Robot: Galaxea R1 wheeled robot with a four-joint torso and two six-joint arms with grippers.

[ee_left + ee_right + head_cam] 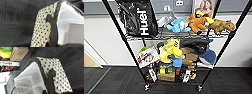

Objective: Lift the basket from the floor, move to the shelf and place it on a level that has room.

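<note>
our left gripper's state we cannot tell, nor our right one's; each wrist view shows an end of the rectangular cream woven basket point(43, 31) with its dark grey braided rim, white cloth lining point(29, 80) and dark loop handle point(50, 80), above the dark charcoal carpet floor point(16, 25). ahead we see the tall black wire shelf point(129, 47): a black "huel" bag point(137, 17) and plush toys point(197, 23) on one tier, more toys and boxes point(171, 57) lower down.
</note>
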